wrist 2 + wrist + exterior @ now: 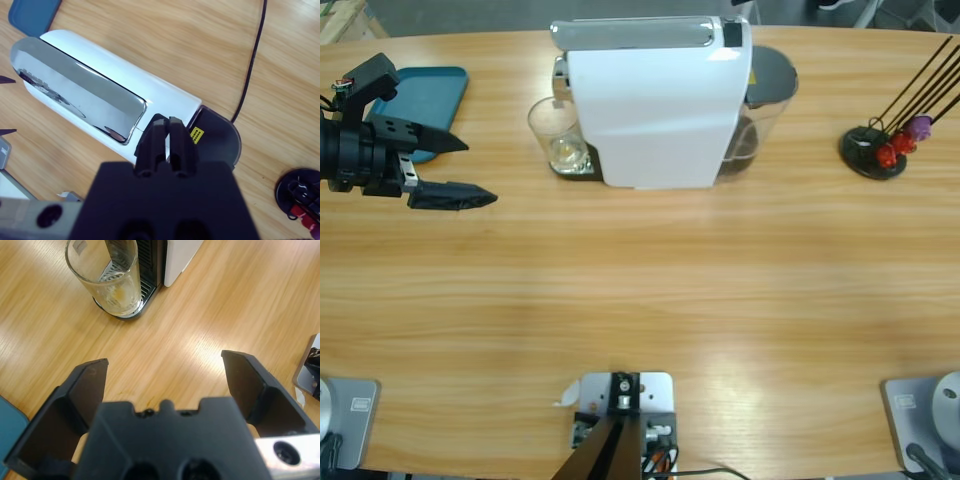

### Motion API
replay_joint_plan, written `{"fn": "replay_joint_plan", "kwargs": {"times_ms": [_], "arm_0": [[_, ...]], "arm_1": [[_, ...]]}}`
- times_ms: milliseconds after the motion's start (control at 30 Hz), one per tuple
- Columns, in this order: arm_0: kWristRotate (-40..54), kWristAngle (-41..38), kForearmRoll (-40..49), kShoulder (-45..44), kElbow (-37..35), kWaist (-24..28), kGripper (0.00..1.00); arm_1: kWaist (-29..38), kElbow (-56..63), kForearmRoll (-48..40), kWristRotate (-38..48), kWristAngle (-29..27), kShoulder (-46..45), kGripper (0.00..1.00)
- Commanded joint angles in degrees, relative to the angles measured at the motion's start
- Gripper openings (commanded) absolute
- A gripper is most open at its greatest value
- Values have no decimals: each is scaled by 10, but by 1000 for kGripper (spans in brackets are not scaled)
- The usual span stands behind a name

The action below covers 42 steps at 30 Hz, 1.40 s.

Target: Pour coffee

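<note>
Black jaws of my left tool (pixel 460 170) stand wide apart, holding nothing, above the bare table (pixel 640 290). My right tool (pixel 167 132) has its jaws closed together, empty, above the white coffee machine (pixel 655 110). A clear glass (pixel 560 138) stands on the machine's drip tray (pixel 145 295), near the left tool; coffee in it cannot be confirmed.
</note>
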Motion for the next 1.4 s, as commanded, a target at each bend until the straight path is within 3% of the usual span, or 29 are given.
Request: {"fn": "replay_joint_plan", "kwargs": {"times_ms": [33, 1400], "arm_0": [[-3, 8, -1, -3, 19, -4, 991], [-2, 7, -5, 6, 15, -4, 991]], "arm_1": [[-5, 5, 7, -8, 3, 33, 0], [21, 44, 14, -1, -20, -4, 0]]}}
